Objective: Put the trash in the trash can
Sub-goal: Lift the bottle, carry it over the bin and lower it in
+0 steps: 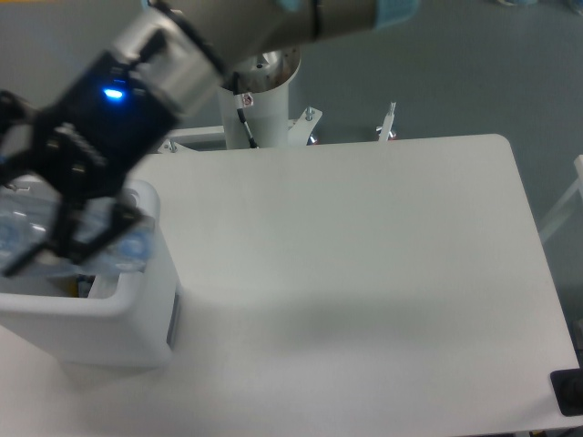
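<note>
The claw [68,241] and bottle [55,238] block the bin [127,314] mouth (table [364,273] bare).

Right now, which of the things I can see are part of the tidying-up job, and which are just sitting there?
Part of the job:
- gripper, over the bin
- crushed plastic bottle, at the gripper and above the bin opening
- white bin, at the table's left edge

Just there:
- table
- robot's white base post behind the table
- small dark object at the right corner

The tissue is not in view.
</note>
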### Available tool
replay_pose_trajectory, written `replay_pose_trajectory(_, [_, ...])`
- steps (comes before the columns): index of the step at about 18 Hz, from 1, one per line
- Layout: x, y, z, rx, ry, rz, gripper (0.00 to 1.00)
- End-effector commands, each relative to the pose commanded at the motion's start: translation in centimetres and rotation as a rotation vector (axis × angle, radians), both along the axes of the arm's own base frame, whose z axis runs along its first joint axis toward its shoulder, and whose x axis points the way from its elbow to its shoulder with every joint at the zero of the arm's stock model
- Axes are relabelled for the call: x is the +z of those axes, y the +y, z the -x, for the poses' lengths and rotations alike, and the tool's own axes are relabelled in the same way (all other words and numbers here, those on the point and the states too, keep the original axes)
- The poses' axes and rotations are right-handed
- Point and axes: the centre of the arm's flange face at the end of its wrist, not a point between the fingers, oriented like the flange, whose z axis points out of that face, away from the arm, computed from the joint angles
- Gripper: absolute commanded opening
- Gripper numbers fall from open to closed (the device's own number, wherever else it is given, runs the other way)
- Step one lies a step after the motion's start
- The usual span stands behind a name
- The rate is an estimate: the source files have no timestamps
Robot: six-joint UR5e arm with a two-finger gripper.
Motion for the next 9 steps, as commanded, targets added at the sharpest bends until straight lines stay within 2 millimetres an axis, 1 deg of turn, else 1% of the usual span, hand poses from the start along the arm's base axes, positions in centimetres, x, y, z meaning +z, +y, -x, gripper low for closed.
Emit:
replay_pose_trajectory(2, [-1.9, -0.1, -0.2, -0.018, 0.016, 0.008, 0.42])
replay_pose_trajectory(4, [-3.2, 0.2, 0.0, -0.022, 0.016, 0.022, 0.51])
replay_pose_trajectory(7, [-5.0, 0.7, 0.3, -0.027, 0.012, 0.042, 0.6])
replay_pose_trajectory(8, [-5.6, 0.8, 0.5, -0.023, 0.008, 0.051, 0.71])
replay_pose_trajectory(9, [-6.2, 1.0, 0.5, -0.024, 0.006, 0.06, 0.87])
